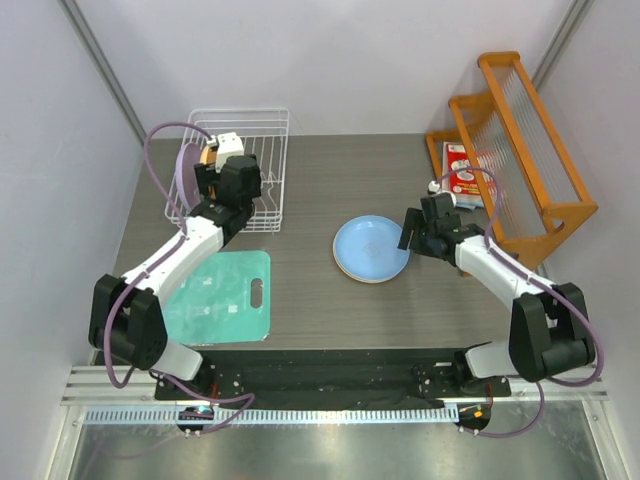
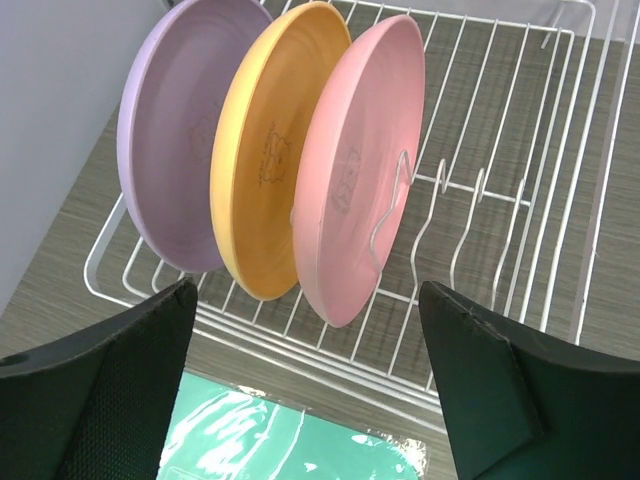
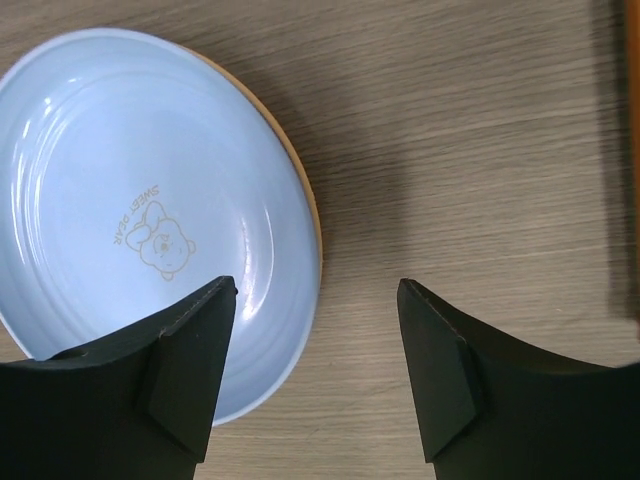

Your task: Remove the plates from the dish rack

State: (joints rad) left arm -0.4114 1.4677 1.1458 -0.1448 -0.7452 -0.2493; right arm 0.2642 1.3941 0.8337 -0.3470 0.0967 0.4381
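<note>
Three plates stand on edge in the white wire dish rack (image 2: 500,200): lavender (image 2: 170,130), orange (image 2: 265,150) and pink (image 2: 355,170). The rack (image 1: 262,160) stands at the table's back left. My left gripper (image 2: 310,330) is open and empty, just in front of the rack, facing the pink plate. A light blue plate (image 1: 371,247) lies flat mid-table on a yellow-orange plate whose rim (image 3: 308,195) shows beneath it. My right gripper (image 3: 318,300) is open and empty over the blue plate's (image 3: 140,200) right edge.
A teal cutting mat (image 1: 220,295) lies at the front left, also under my left gripper (image 2: 290,440). An orange wooden shelf rack (image 1: 520,150) stands at the back right with a red and white packet (image 1: 462,170) beside it.
</note>
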